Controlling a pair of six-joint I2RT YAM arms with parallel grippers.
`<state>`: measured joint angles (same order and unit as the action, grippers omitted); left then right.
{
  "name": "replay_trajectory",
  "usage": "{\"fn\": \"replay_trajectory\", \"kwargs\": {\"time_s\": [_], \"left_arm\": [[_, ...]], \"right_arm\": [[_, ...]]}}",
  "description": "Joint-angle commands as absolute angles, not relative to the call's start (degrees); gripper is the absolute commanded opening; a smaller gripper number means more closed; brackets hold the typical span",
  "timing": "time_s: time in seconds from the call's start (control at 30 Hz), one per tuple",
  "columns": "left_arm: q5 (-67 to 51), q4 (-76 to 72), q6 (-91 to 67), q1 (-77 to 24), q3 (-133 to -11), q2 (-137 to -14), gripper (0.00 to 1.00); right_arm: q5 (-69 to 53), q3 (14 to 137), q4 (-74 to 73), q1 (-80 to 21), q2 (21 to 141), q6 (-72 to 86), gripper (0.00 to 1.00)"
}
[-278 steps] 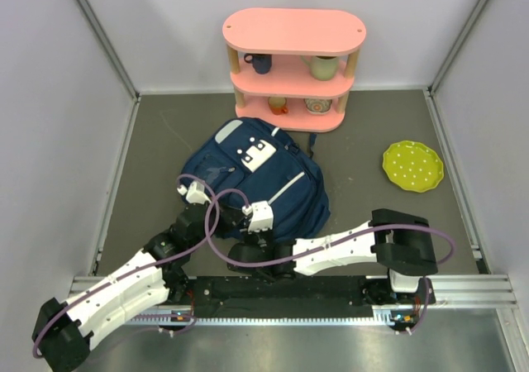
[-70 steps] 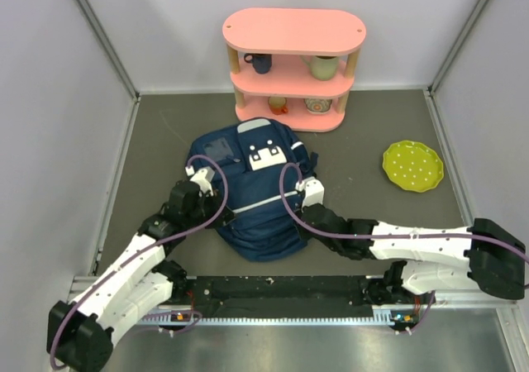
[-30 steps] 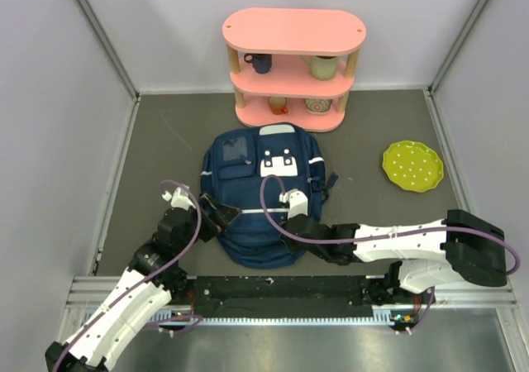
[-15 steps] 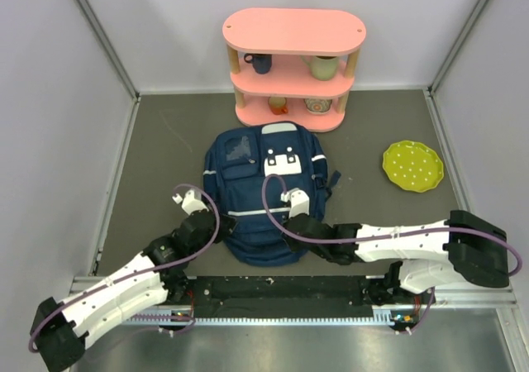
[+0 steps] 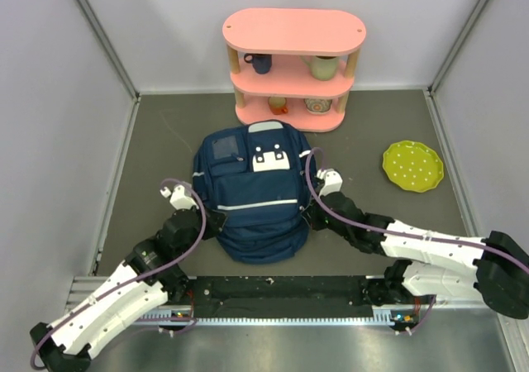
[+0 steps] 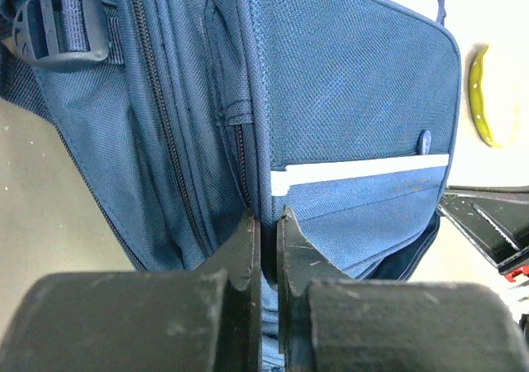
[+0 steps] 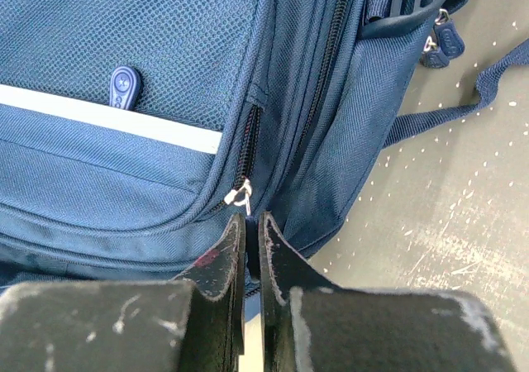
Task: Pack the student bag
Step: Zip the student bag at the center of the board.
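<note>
Left gripper [image 6: 266, 223] is seen with its fingers pressed together on a fold of fabric at the lower left side of the backpack [image 5: 248, 198]. The right gripper [image 7: 250, 223] is likewise clamped on the tab of a zip pull at the backpack's lower right side. The backpack is laid flat on the table [image 5: 149, 140], front pockets up. A pink shelf [image 5: 293, 33] is found just beyond its top end, and a green plate [image 5: 412, 165] well off to its right.
</note>
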<state>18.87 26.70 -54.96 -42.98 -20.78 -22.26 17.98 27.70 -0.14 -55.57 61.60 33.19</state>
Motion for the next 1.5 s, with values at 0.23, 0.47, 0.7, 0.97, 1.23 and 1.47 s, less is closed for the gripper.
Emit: {"fn": "replay_trajectory", "kwargs": {"time_s": [0.23, 0.47, 0.7, 0.97, 1.23, 1.47], "left_arm": [[10.3, 25.5, -40.0, -34.1, -25.9, -26.5, 0.00], [4.2, 22.4, -30.2, -26.2, -30.2, -34.7, 0.00], [0.3, 25.8, -36.0, -21.3, -34.1, -39.1, 0.66], [-8.3, 26.8, -49.8, -21.3, -25.1, -20.8, 0.96], [-18.0, 22.2, -60.6, -21.4, -17.3, -15.5, 0.98], [-14.7, 19.6, -64.9, -23.3, -16.0, -16.0, 0.96]], "right_arm": [[17.4, 23.4, 1.3, -54.4, 56.0, 30.1, 0.00], [22.4, 25.8, -1.6, -66.8, 56.3, 32.4, 0.00], [25.4, 29.6, -0.4, -69.5, 64.1, 35.5, 0.00], [25.8, 31.1, 1.9, -69.4, 69.3, 37.5, 0.00], [25.6, 31.8, 2.5, -68.6, 70.0, 37.4, 0.00], [26.1, 32.7, 2.3, -68.6, 70.2, 37.9, 0.00]]}}
